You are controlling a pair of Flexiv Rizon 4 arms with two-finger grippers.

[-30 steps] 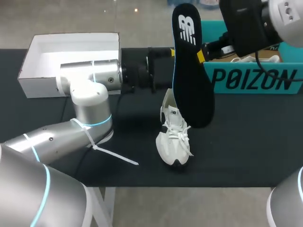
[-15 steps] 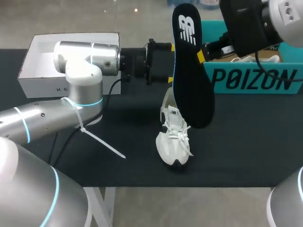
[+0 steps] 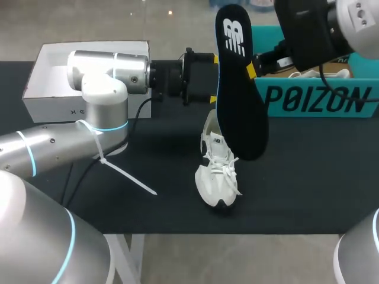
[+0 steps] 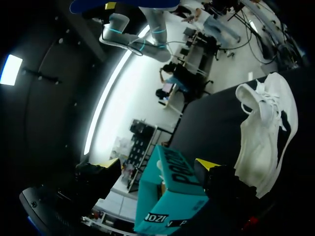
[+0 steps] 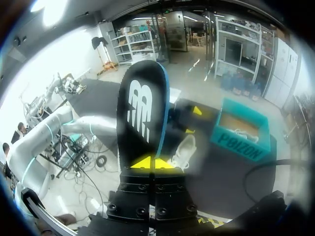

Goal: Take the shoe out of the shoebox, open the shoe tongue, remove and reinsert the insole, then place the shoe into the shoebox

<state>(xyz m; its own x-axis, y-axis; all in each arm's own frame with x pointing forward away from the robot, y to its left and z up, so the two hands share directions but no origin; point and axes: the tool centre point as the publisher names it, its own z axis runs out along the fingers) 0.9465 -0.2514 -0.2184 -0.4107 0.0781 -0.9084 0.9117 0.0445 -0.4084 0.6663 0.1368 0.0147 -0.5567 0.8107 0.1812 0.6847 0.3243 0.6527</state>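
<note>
Left arm point(image 3: 98, 100) swung its elbow back, then settled; the left gripper point(image 4: 155, 164) hangs wide open and empty behind the shoe point(image 3: 218, 171), which stands on the table point(image 3: 308, 177). Your right gripper point(image 5: 148, 161) is clamped on the insole point(image 3: 240, 89) above it. Advise: brace the heel, feed the insole in toe-first.

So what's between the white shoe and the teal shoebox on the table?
Only bare black table between shoe and teal shoebox, in the right wrist view. In the head view the insole held by the right tool overlaps that stretch.
</note>
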